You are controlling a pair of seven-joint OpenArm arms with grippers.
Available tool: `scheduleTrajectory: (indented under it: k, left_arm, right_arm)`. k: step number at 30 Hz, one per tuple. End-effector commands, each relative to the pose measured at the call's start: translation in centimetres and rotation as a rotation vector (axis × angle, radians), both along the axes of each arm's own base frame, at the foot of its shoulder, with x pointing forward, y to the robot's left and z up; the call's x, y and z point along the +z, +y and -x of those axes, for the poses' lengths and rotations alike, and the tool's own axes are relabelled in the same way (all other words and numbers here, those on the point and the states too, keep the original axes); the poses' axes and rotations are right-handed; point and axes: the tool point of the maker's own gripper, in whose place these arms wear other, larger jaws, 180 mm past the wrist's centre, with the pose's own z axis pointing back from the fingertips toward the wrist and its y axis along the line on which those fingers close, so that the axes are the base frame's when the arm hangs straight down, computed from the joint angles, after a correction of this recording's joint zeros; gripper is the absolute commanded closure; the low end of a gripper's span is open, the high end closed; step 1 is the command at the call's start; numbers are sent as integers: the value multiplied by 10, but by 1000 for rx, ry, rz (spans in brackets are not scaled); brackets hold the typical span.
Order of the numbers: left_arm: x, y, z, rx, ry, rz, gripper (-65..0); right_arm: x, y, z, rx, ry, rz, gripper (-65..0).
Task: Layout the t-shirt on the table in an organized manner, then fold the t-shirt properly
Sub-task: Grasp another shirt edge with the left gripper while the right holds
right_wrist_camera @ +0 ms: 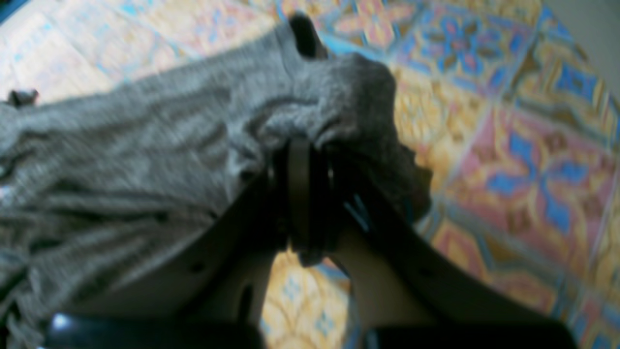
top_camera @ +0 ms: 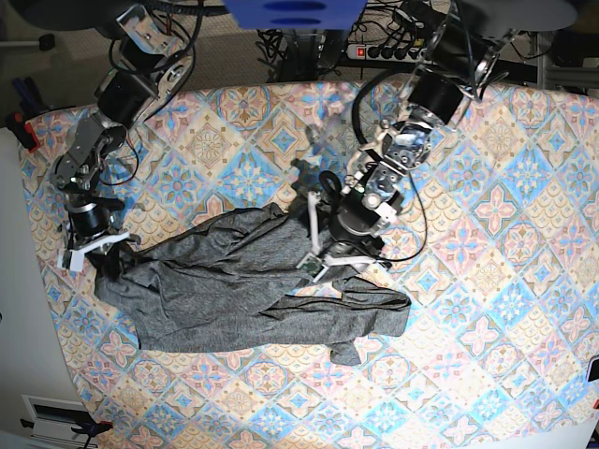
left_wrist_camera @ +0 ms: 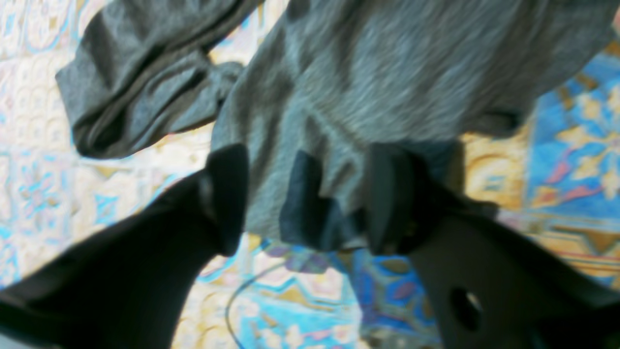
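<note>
Shirt edge sits between the half-open left gripper (left_wrist_camera: pixel 305 198) jaws above the table (top_camera: pixel 505 215), while the right gripper (right_wrist_camera: pixel 310 194) pinches the crumpled t-shirt (top_camera: pixel 234 281); closing fully before pulling apart should spread it.

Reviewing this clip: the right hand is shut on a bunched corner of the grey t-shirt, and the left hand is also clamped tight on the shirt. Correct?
Not quite. The right hand is shut on a bunched corner of the t-shirt, as the right wrist view shows. The left hand is not clamped: in the left wrist view its fingers stand apart, with the fabric edge between them.
</note>
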Motion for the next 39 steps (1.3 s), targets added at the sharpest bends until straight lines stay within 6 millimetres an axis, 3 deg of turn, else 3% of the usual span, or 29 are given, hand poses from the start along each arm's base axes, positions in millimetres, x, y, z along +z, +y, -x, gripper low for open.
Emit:
scheduleTrajectory:
  k: [1, 5, 12, 20, 22, 25, 26, 29, 32, 35, 39]
  left_arm:
    - [6, -4, -7, 3, -17, 10, -303]
    - [-4, -4, -5, 4, 18, 4, -266]
    - [-18, -3, 6, 5, 57, -1, -262]
    - [-62, -12, 21, 22, 199, 114, -251]
    - [-70, -12, 23, 31, 217, 135, -186]
    - [-69, -15, 23, 31, 218, 155, 0]
    - [-67, -16, 22, 31, 213, 162, 0]
    - [-42, -26, 15, 10, 151, 199, 0]
    - [6, -31, -1, 0, 28, 265, 0]
    - [61, -13, -22, 63, -103, 342, 0]
    - [105, 11, -35, 118, -160, 385, 0]
  right_arm:
    - [29, -9, -7, -7, -92, 19, 0]
    - [34, -11, -2, -9, -101, 47, 0]
    - [39, -12, -3, -10, -108, 59, 0]
    - [39, -12, -3, -10, -108, 59, 0]
    - [39, -12, -3, -10, -108, 59, 0]
    - [39, -12, -3, -10, -108, 59, 0]
    - [39, -12, -3, -10, -108, 59, 0]
    - [40, -12, -3, -10, -109, 59, 0]
    - [40, -13, -3, -12, -114, 59, 0]
    - [43, -13, -3, -14, -121, 61, 0]
    - [72, -31, 3, -64, -186, 111, 0]
